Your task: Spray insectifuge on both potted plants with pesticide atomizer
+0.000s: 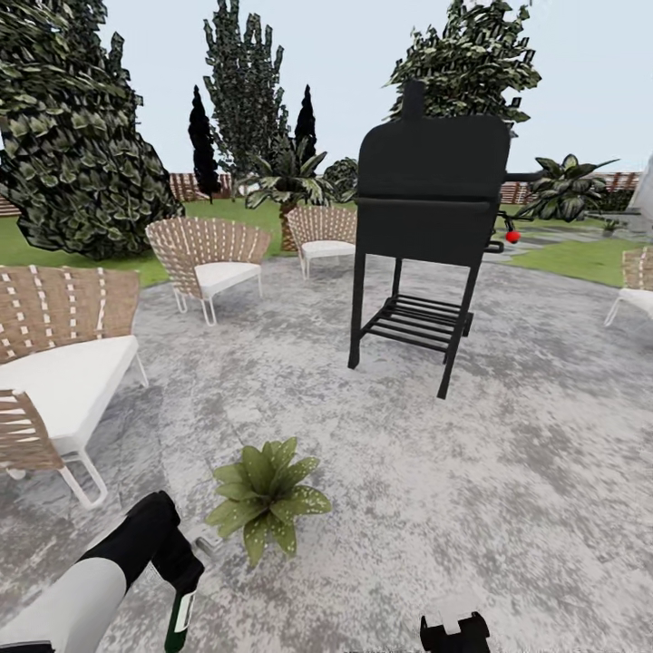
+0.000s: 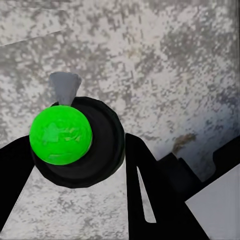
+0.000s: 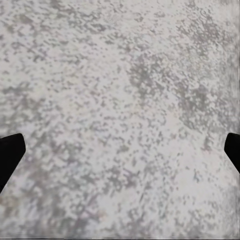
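Note:
One potted plant (image 1: pixel 264 496), a low rosette of broad green leaves, sits on the grey paved patio (image 1: pixel 435 472) of the garden, close in front of me. Whitish specks that look like insectifuge (image 1: pixel 307 501) dot its right-hand leaves. My left gripper (image 1: pixel 179 580) is just left of the plant and is shut on the pesticide atomizer (image 1: pixel 184 618). In the left wrist view the atomizer (image 2: pixel 75 142) is a round black body with a bright green face and a grey nozzle, held between the fingers (image 2: pixel 150 200). My right gripper (image 1: pixel 453 632) is low at the front, open and empty, fingertips (image 3: pixel 10 155) wide apart over bare paving.
A tall black grill (image 1: pixel 426 227) stands on the patio ahead. Wicker chairs with white cushions stand at the left (image 1: pixel 54 363), behind it (image 1: pixel 210 258) (image 1: pixel 324 234), and at the right edge (image 1: pixel 635 290). Lawn (image 1: pixel 580 258), bushes and a wooden fence lie beyond.

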Available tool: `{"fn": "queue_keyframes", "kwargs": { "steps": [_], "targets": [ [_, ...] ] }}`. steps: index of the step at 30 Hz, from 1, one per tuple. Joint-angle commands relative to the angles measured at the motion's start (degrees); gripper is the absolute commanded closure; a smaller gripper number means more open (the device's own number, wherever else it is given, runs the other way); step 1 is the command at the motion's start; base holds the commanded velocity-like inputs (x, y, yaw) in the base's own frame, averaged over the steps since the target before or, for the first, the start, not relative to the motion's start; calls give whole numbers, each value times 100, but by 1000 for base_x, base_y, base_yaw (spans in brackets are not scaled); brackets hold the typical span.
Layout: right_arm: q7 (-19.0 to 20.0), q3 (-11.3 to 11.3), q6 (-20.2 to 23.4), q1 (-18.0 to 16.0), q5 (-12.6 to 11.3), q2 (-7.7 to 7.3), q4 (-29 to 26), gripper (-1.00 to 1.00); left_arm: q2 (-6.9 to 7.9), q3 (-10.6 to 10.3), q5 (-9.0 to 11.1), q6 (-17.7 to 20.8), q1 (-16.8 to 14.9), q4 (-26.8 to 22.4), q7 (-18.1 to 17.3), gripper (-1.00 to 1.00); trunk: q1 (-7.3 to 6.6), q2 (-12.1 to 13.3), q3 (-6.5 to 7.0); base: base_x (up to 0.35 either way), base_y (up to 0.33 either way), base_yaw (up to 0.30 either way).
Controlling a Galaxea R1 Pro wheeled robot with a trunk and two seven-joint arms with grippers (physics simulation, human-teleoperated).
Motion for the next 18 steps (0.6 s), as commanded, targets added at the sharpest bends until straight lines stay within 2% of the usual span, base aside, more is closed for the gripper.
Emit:
{"fn": "queue_keyframes", "kwargs": {
  "steps": [1, 4, 7, 9, 11, 18],
  "targets": [
    [-17, -49, -19, -5, 59, 1, 9, -100, 6, 21, -36, 41, 0, 8, -42, 100, -1, -2, -3, -10, 0, -268],
    [-17, -49, -19, -5, 64, 3, 13, -100, 43, 21, -42, 46, 1, 59, 0, 100, -1, -2, 2, -3, 0, -261],
    [-17, -49, -19, -5, 67, 4, 14, -100, -16, 46, -22, 45, 8, 58, 69, 100, -1, -2, 3, 0, 0, -192],
    [-17, -49, -19, -5, 63, 4, 14, -100, 14, 58, 98, 49, 9, 38, 79, 100, -1, -2, 3, -39, 96, -31],
    [-17, -49, -19, -5, 60, 4, 14, -100, 25, 58, 194, 49, 9, 44, 80, 100, -1, -2, 3, -79, 279, -4],
    [-17, -49, -19, -5, 60, 4, 14, -100, 33, 60, 222, 49, 9, 68, 81, 100, -1, -2, 3, -9, 326, 0]
  ]
}}
